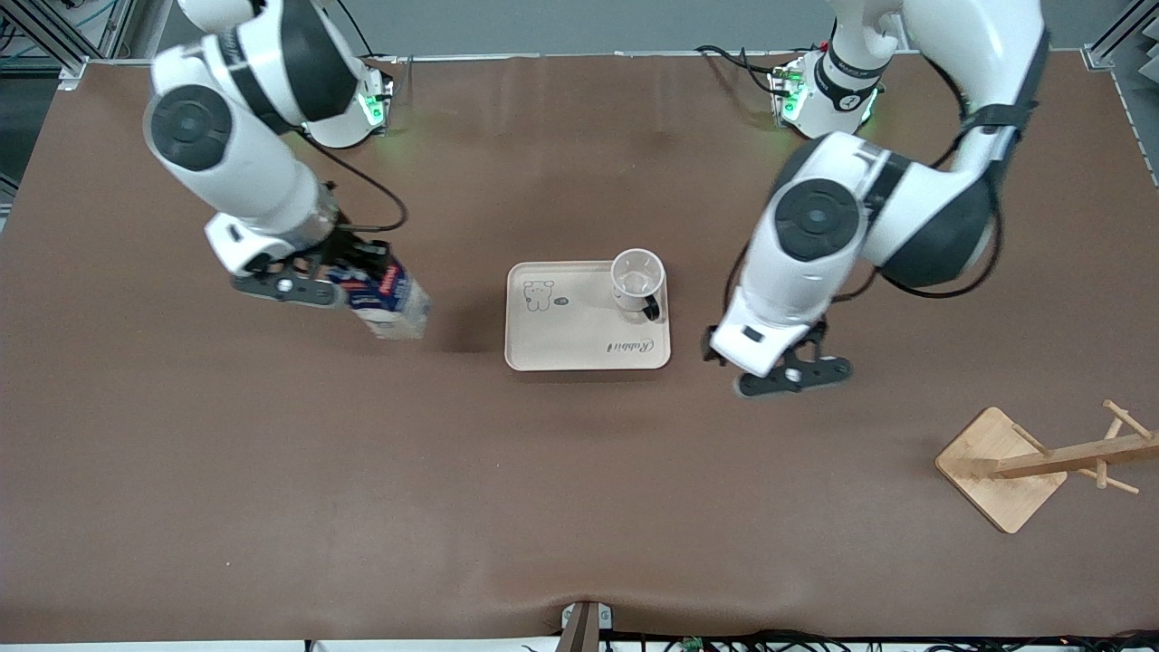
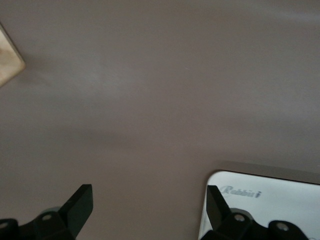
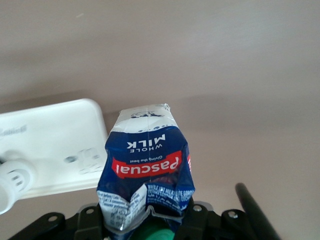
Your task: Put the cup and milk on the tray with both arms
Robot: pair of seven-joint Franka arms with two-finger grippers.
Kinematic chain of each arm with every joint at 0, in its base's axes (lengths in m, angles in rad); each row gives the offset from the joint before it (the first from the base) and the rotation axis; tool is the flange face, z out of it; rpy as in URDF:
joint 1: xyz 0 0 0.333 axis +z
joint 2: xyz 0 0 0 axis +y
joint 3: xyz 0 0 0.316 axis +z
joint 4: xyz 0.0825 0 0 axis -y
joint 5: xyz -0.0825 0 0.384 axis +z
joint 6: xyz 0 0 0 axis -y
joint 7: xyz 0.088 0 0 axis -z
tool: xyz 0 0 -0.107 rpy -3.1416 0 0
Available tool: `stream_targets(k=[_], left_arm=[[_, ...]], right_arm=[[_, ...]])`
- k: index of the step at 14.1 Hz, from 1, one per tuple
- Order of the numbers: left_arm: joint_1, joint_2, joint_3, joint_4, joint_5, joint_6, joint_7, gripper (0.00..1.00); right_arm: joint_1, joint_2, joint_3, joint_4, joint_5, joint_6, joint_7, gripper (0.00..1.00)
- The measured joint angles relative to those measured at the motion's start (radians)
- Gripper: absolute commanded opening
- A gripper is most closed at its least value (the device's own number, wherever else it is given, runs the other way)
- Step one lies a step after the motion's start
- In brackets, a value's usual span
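Observation:
The cream tray (image 1: 570, 340) lies mid-table, with the white cup (image 1: 637, 282) upright on its corner toward the left arm's end. My right gripper (image 1: 340, 272) is shut on the dark-blue milk carton (image 1: 389, 299) and holds it tilted above the table, beside the tray toward the right arm's end. In the right wrist view the carton (image 3: 147, 165) fills the jaws, with the tray (image 3: 50, 135) and cup (image 3: 12, 185) beside it. My left gripper (image 1: 797, 371) is open and empty above the table beside the tray; its wrist view shows the fingers (image 2: 80, 202) spread and the tray corner (image 2: 280, 195).
A wooden rack (image 1: 1041, 462) stands upright on its square base near the front at the left arm's end; a corner of it shows in the left wrist view (image 2: 9, 60). Brown cloth covers the table (image 1: 579, 498).

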Motion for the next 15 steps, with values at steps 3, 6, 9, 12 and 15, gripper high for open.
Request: stream_targets(k=[3, 6, 9, 12, 15], left_arm=[[0.084, -0.051, -0.001, 0.006, 0.000, -0.061, 0.118, 1.00], [0.157, -0.110, -0.001, 0.008, -0.001, -0.118, 0.231, 1.00], [0.185, -0.161, -0.001, 0.008, -0.002, -0.167, 0.257, 1.00], [0.182, -0.199, -0.002, 0.008, -0.002, -0.275, 0.292, 1.00], [0.197, -0.233, 0.002, 0.009, -0.023, -0.296, 0.357, 1.00]], right_arm=[[0.082, 0.149, 0.000, 0.136, 0.020, 0.000, 0.000, 0.25], [0.134, 0.284, -0.001, 0.240, 0.067, -0.001, 0.001, 0.25], [0.171, 0.374, -0.002, 0.296, 0.138, -0.008, 0.038, 0.25], [0.211, 0.439, -0.002, 0.357, 0.145, -0.030, 0.094, 0.25], [0.234, 0.459, -0.003, 0.381, 0.144, -0.061, 0.105, 0.28]])
